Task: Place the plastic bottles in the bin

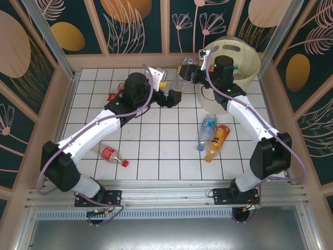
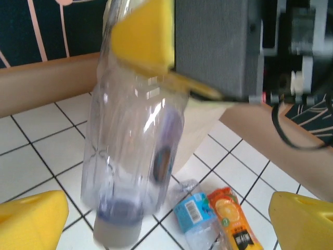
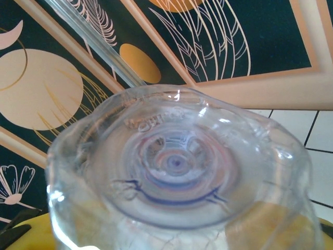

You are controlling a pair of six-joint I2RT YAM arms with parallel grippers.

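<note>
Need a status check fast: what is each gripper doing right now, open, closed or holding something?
Left gripper: open, holding nothing.
Right gripper: closed on the clear plastic bottle.

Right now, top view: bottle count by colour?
Clear: 1, the held bottle in the right gripper
Red: 2, the red-label bottle and a red-cap bottle, half hidden
Blue: 1, the blue-label bottle
Orange: 1, the orange bottle
Total: 5
</note>
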